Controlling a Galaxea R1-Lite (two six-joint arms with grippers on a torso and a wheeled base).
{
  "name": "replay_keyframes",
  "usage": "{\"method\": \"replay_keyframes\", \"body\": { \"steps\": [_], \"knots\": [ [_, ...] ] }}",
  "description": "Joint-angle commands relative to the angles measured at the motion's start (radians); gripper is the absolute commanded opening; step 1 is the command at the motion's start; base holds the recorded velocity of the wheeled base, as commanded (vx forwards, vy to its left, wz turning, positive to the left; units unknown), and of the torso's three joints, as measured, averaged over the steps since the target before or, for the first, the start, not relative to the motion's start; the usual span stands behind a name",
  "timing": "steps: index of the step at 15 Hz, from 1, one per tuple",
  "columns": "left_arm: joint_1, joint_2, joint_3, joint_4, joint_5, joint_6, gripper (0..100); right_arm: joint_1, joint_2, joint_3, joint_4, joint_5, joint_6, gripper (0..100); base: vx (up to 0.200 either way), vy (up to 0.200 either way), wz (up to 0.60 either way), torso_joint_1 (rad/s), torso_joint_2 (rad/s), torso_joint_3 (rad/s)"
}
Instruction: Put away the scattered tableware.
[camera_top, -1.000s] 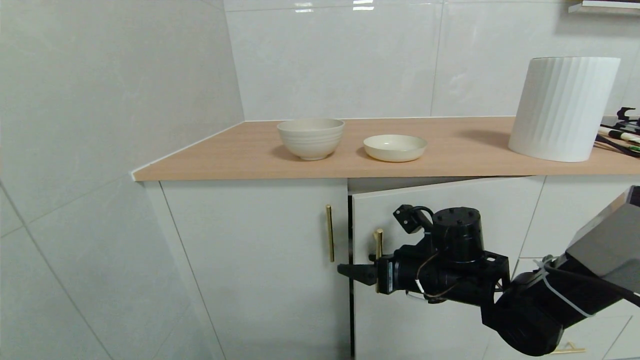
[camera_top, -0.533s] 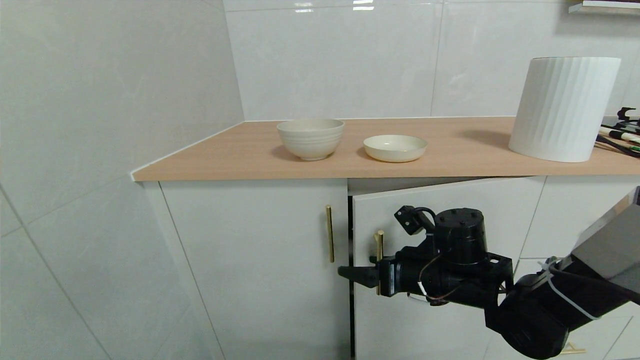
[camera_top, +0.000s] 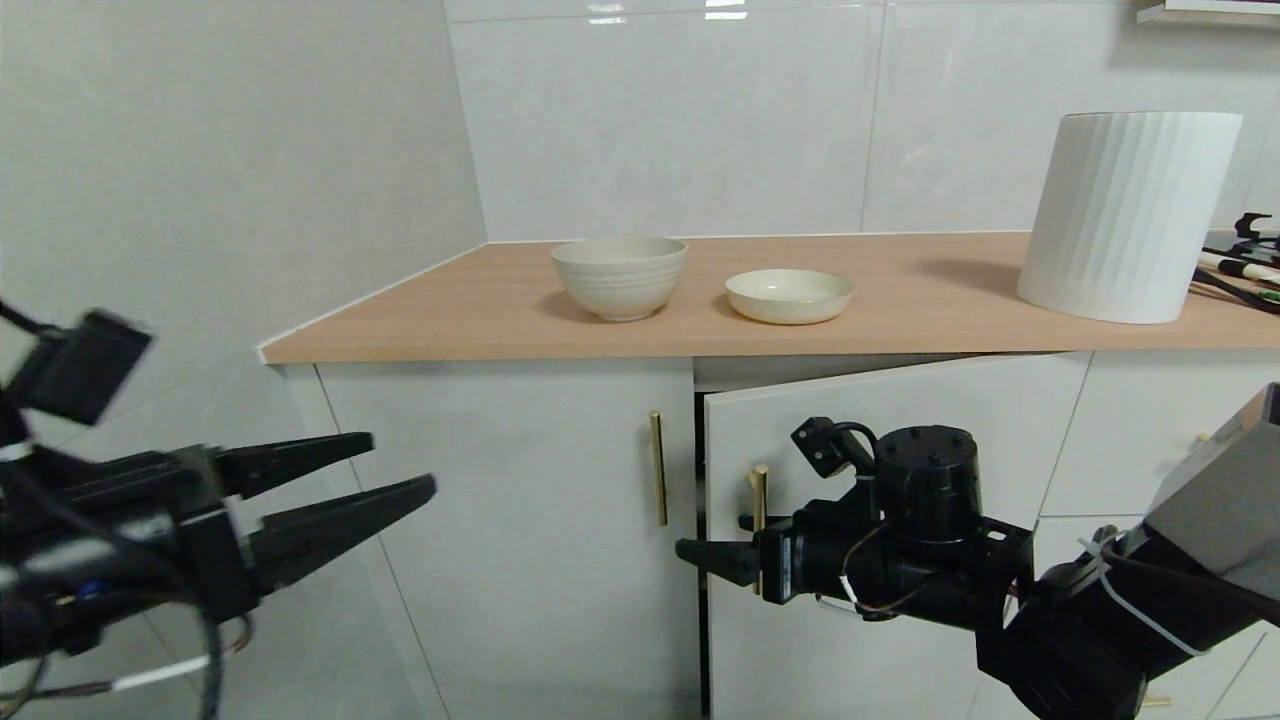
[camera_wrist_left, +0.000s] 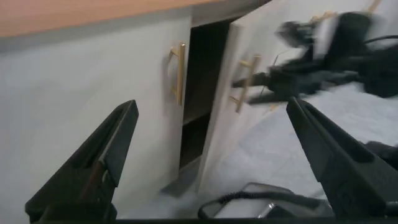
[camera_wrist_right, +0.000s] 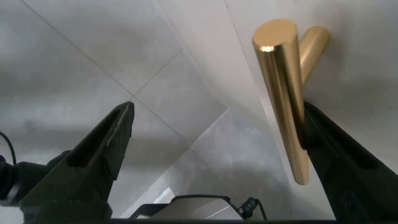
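- Tableware, a ribbed cream bowl and a shallow dish, stands side by side but apart on the wooden surface, above the cabinet doors.
- A tall white ribbed container stands on the same surface, well to the right of the dish.
- Head view: the right door is ajar, and the right hand is at its gold handle, below the surface.
- Right wrist view: that hand's fingers are spread, with the handle between them, close against one finger.
- The left hand hangs low beside the tiled wall, fingers apart and holding nothing.
- Left wrist view: between the spread fingers lies the dark cabinet opening, which the head view gives as a thin slit.
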Motion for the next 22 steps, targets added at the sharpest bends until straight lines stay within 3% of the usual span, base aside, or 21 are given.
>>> {"method": "replay_keyframes", "body": {
  "steps": [1, 3, 4, 9, 12, 14, 16, 17, 18, 22],
  "knots": [
    [-0.142, 0.482, 0.104, -0.445, 0.056, -0.091, 100, 0.002, 0.000, 0.000, 0.001, 0.003, 0.001, 100, 0.000, 0.000, 0.00, 0.000, 0.00, 0.000],
    [-0.207, 0.514, 0.130, -0.556, 0.085, -0.189, 100, 0.002, 0.005, 0.000, 0.001, 0.003, 0.001, 100, 0.000, 0.000, 0.00, 0.000, 0.00, 0.000],
    [-0.224, 0.515, 0.133, -0.560, 0.085, -0.202, 0, 0.002, 0.006, 0.000, 0.001, 0.003, 0.001, 100, 0.000, 0.000, 0.00, 0.000, 0.00, 0.000],
    [-0.241, 0.537, 0.096, -0.613, 0.085, -0.205, 0, 0.002, 0.006, 0.000, 0.001, 0.003, 0.003, 100, 0.000, 0.000, 0.00, 0.000, 0.00, 0.000],
    [-0.242, 0.594, -0.039, -0.630, 0.080, -0.203, 0, 0.002, 0.005, 0.001, 0.001, 0.003, 0.004, 100, 0.000, 0.000, 0.00, 0.000, 0.00, 0.000],
    [-0.247, 0.624, -0.080, -0.626, 0.077, -0.202, 0, 0.007, 0.006, 0.001, 0.001, 0.003, 0.004, 100, 0.000, 0.000, 0.00, 0.000, 0.00, 0.000],
    [-0.307, 0.718, -0.068, -0.656, 0.092, -0.203, 0, 0.011, 0.009, 0.010, 0.001, 0.005, 0.004, 100, 0.000, 0.000, 0.00, 0.000, 0.00, 0.000],
    [-0.342, 0.756, -0.057, -0.705, 0.135, -0.205, 0, 0.013, 0.008, 0.015, 0.000, 0.005, 0.004, 100, 0.000, 0.000, 0.00, 0.000, 0.00, 0.000],
    [-0.348, 0.791, -0.079, -0.756, 0.165, -0.211, 0, 0.013, 0.009, 0.014, 0.000, 0.005, 0.004, 100, 0.000, 0.000, 0.00, 0.000, 0.00, 0.000],
    [-0.371, 0.867, -0.129, -0.822, 0.175, -0.212, 0, 0.013, 0.034, 0.017, -0.028, 0.003, 0.003, 100, 0.000, 0.000, 0.00, 0.000, 0.00, 0.000]
  ]
}}
